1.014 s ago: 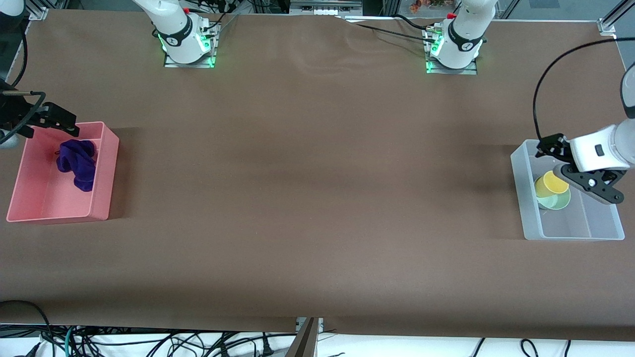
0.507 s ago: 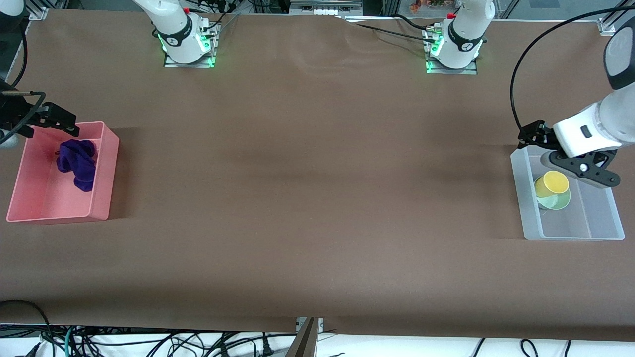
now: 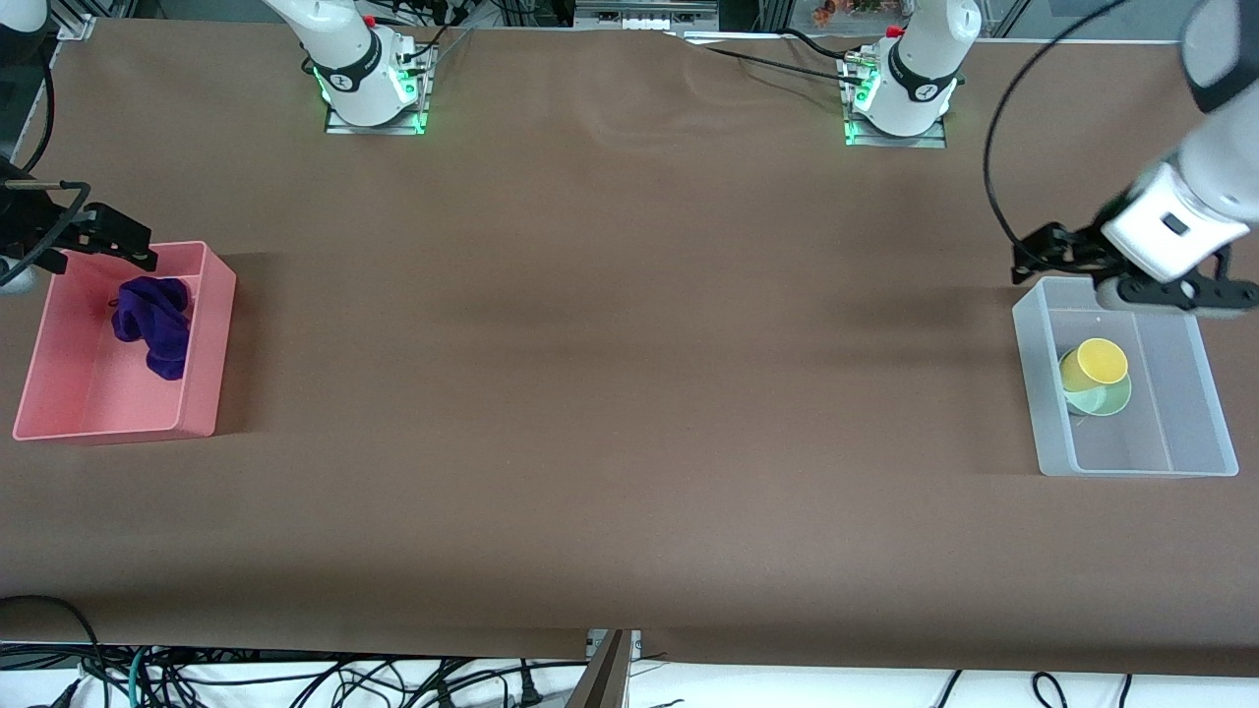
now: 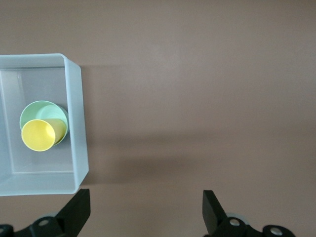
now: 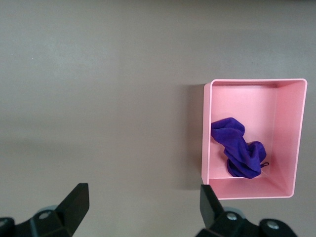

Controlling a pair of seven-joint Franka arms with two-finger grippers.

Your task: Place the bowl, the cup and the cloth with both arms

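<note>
While binned, cup (image 3: 1099, 361) seemingly in bowl (image 3: 1106, 398)

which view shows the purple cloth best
The right wrist view: it looks straight down on the cloth, bunched up in the pink bin, large and unblocked. The front view shows the cloth small, at the right arm's end of the table. The left wrist view does not show it at all.

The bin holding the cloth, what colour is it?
Pink bin, with the purple cloth inside; clearest in the right wrist view.
</note>
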